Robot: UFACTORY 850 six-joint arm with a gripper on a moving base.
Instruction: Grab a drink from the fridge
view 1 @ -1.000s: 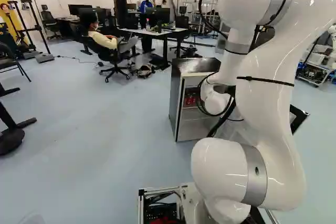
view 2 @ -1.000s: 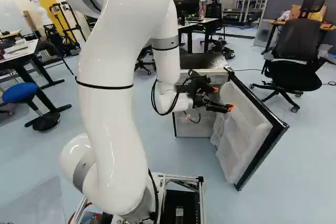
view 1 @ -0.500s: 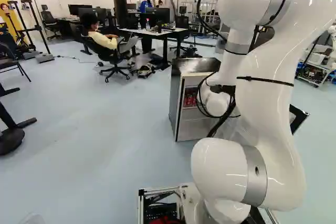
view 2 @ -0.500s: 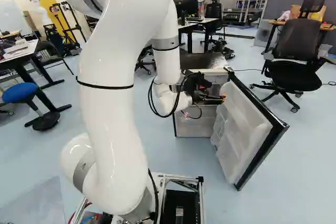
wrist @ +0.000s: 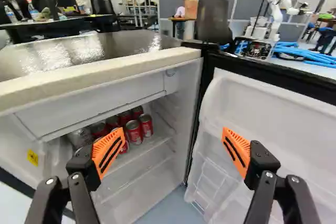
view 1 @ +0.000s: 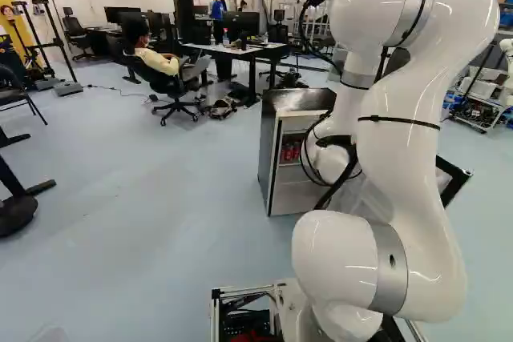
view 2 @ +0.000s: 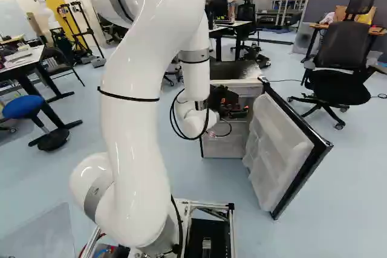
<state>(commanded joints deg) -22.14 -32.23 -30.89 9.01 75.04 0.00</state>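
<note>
Just outside the open fridge (wrist: 105, 67), pincer (wrist: 172, 150) hangs spread, probably to straddle one of the red cans (wrist: 146, 126) on the fridge's shelf (wrist: 149, 144); door (wrist: 278, 114) stands wide, presumably leaving room to reach in.

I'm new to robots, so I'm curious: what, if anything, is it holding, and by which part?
Nothing: the pincer stands open, and the red drink cans sit on a shelf inside the open fridge.
</note>
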